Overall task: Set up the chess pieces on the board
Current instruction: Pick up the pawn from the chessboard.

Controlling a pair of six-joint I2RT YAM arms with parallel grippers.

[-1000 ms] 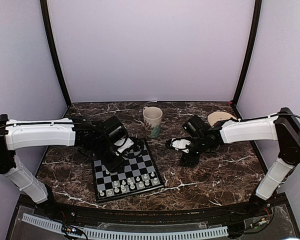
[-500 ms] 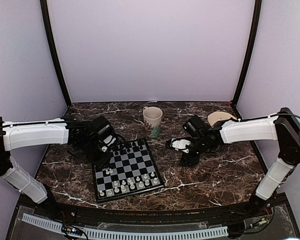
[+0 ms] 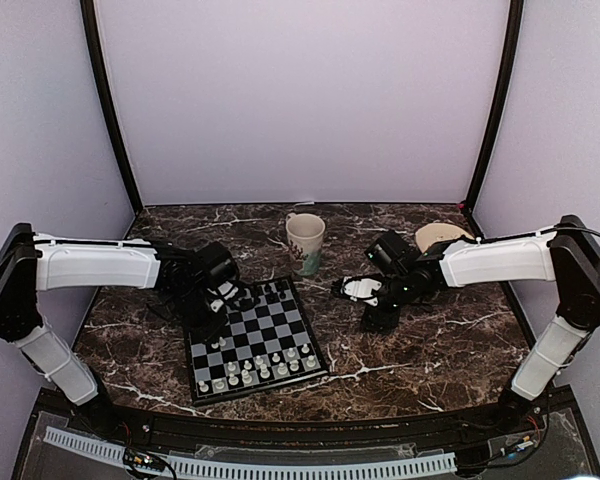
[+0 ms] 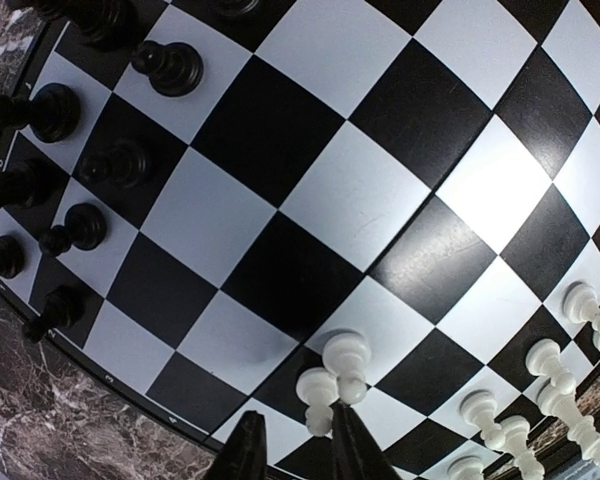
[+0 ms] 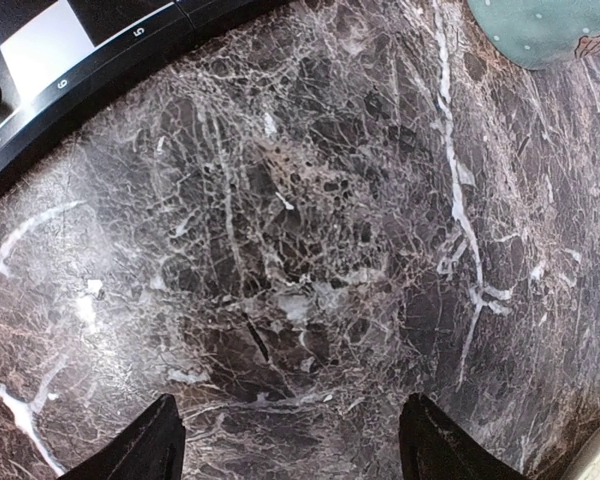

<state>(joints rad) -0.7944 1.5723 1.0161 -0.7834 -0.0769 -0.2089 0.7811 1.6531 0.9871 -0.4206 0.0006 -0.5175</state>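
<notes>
Marble table, one board near-left of centre, one mug. Shifted to board's left edge: left gripper, narrowly parted, empty, by two white chess pieces. Right gripper unmoved, spread, empty.

Seen from overhead and from both wrists.
Top external: high behind the near edge, looking down and forward across the whole tabletop. Left wrist: very close over the board, facing steeply down. Right wrist: close over bare marble, catching the board's corner and the mug, both shared with the overhead view.
</notes>
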